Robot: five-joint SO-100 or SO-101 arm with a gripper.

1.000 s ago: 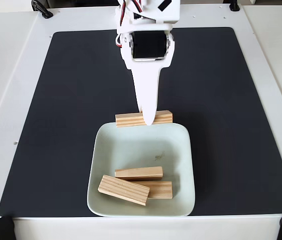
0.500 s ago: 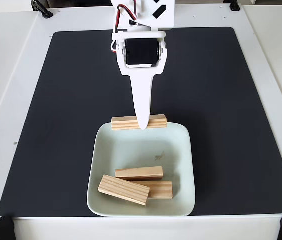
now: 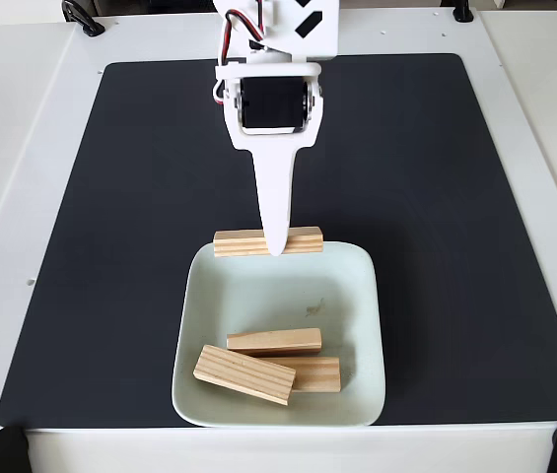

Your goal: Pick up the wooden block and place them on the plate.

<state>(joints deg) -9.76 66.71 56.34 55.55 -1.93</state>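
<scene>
In the fixed view, 1 wooden block [image 3: 242, 241] lies crosswise just above the far rim of the plate [image 3: 357, 325], and the white gripper [image 3: 275, 244] has its tip down on the middle of this block. The finger hides the contact, so I cannot tell if the jaws are closed on it. 3 more blocks [image 3: 271, 360] lie together inside the plate, in its near part. The plate sits on a black mat [image 3: 140, 217] on a white table [image 3: 22, 148].

A white desk [image 3: 22, 148] has a big black mat [image 3: 140, 197] on top, and the pale plate [image 3: 357, 335] sits on the mat near its front edge
</scene>
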